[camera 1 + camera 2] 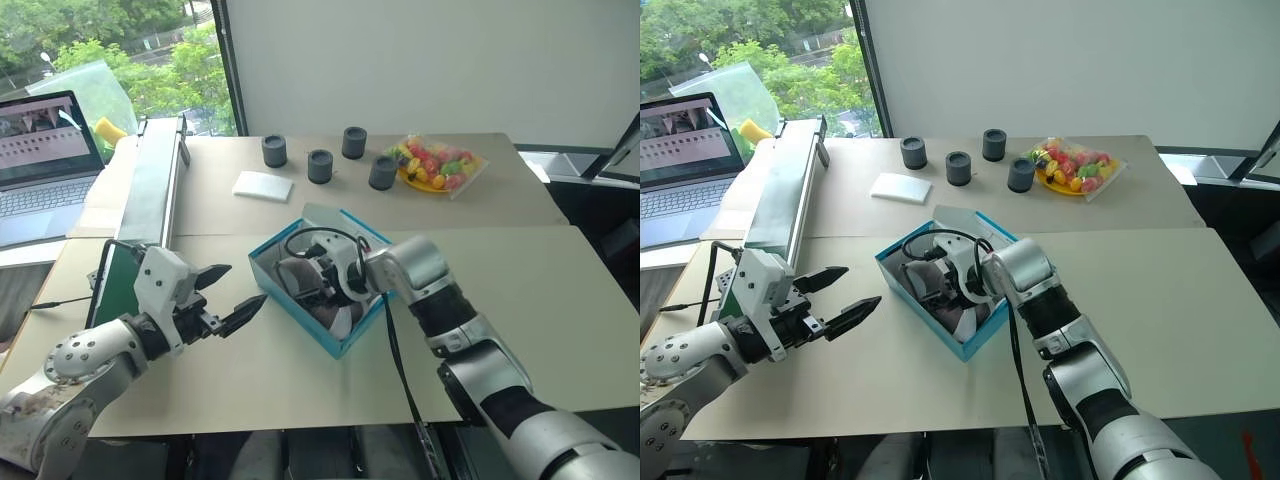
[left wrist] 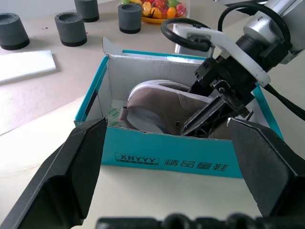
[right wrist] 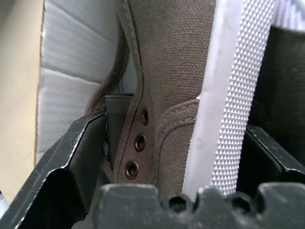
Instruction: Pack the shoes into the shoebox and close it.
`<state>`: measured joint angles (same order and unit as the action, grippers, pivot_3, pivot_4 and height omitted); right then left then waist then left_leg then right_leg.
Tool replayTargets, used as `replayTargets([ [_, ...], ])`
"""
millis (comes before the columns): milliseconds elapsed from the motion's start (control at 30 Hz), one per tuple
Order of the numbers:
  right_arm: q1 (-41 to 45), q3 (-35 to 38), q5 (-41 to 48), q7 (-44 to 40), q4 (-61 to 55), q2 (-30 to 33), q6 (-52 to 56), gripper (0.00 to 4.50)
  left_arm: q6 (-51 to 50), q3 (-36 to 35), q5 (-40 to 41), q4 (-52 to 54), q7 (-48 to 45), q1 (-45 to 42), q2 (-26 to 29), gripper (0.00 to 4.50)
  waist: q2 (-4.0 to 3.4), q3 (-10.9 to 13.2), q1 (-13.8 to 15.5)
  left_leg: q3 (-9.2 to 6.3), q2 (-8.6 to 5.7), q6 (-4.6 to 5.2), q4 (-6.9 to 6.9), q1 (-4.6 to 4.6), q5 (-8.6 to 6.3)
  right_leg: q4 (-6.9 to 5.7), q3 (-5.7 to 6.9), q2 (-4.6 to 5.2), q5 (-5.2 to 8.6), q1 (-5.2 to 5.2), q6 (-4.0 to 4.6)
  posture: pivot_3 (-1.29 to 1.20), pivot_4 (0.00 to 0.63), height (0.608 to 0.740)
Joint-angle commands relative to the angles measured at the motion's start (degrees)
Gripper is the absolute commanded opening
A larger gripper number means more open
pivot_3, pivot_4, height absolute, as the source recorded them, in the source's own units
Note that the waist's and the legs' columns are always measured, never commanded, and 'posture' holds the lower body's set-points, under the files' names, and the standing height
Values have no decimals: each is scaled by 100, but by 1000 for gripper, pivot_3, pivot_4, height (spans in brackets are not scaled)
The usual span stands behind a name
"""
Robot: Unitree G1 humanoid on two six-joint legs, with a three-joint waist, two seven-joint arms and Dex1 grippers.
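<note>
Big beige table [image 1: 520,290] first, and lying along its left edge a long grey-and-green rail unit [image 1: 150,190], with an open laptop [image 1: 45,165] beyond it. Mid-table sits the shoebox [image 2: 157,160], turquoise outside, white inside, lid flap folded back behind it and the top open. Inside, the shoes [image 2: 162,107]: a grey sneaker lies on its side, white sole just visible, and the wrist view shows its eyelets and a second ribbed white sole pressed right beside it.

Behind the box, four dark grey cylinders [image 1: 320,165] stand in a loose row, a flat white pad [image 1: 262,185] lies to their left, and a plate of colourful fruit [image 1: 435,165] to their right.

Now the arms. The right gripper [image 3: 171,157] is plunged into the box from the right, angled down, a black cable looping over its wrist; its fingers stand spread either side of the sneaker's upper, not pinching it. The left gripper [image 1: 225,295] hovers just left of the box, nearly level and pointing at it, its fingers wide apart, holding nothing.
</note>
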<state>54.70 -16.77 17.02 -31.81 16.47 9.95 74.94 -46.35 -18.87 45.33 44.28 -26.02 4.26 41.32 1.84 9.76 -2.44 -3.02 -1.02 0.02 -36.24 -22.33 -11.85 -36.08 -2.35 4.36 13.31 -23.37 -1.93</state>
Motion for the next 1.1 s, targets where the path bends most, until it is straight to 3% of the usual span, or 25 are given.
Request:
replayTargets([
  [33, 543, 531, 18, 132, -167, 126, -100, 4318, 56, -78, 63, 107, -24, -34, 55, 4298, -1, 3, 0, 0, 0, 0, 0, -7, 0, 0, 0, 1, 0, -7, 0, 0, 150, 740],
  [200, 866, 1101, 247, 224, -454, 104, 395, 4318, 92, 57, -2, -30, -75, -174, 56, 4298, 0, 3, 4, -1, -2, -1, -5, -78, 1, -21, -2, 1, -5, -89, 4, 0, 150, 740],
  [533, 360, 1349, 250, 713, -989, 13, 696, 4318, 106, 238, -95, -259, -166, -477, 54, 4298, -2, 4, -9, -1, -2, -1, -7, -90, 1, -23, -2, 3, -6, -98, 4, 0, 150, 740],
  [600, 363, 1670, 290, 835, -1025, 13, 698, 4318, 115, 256, -116, -269, -172, -479, 46, 4298, -2, 4, -2, -1, -2, -1, -7, -88, 1, -23, -1, 2, -6, -96, 4, 0, 150, 740],
  [700, 305, 2146, 533, 754, -1388, 60, 592, 3622, 122, 262, -144, -274, -156, -460, 14, 4298, -2, 4, 1, 1, -3, -1, -7, -91, 1, -21, -1, 2, -6, -97, 4, 0, 150, 740],
  [833, 384, 2700, 1422, -349, -1786, 785, 535, 2311, 125, 298, -165, -295, -150, -488, -27, 4298, -3, 6, 10, 1, -2, -1, -7, -93, 1, -19, 0, 3, -6, -96, 3, 0, 150, 740],
  [933, -81, 2494, 1885, -2049, -2150, 2305, -127, 1283, 133, 356, -165, -327, -190, -523, -45, 4298, -6, 13, 68, 2, -3, -1, -13, -94, 1, -14, 6, 4, -6, -87, 1, 0, 150, 740],
  [1033, -801, 2112, 1664, -3195, -2268, 3595, -1166, 294, 150, 428, -186, -388, -244, -586, -49, 4298, -5, 12, 122, 2, -4, 2, -17, -95, -1, 0, 14, 4, -3, -77, -6, 0, 150, 740],
  [1100, -1261, 1869, 1508, -3787, -2404, 4243, -1750, 294, 159, 468, -204, -430, -278, -627, -45, 4298, -5, 12, 131, 9, -4, 3, -19, -92, -1, -2, 10, 3, -3, -77, -7, 0, 150, 740],
])
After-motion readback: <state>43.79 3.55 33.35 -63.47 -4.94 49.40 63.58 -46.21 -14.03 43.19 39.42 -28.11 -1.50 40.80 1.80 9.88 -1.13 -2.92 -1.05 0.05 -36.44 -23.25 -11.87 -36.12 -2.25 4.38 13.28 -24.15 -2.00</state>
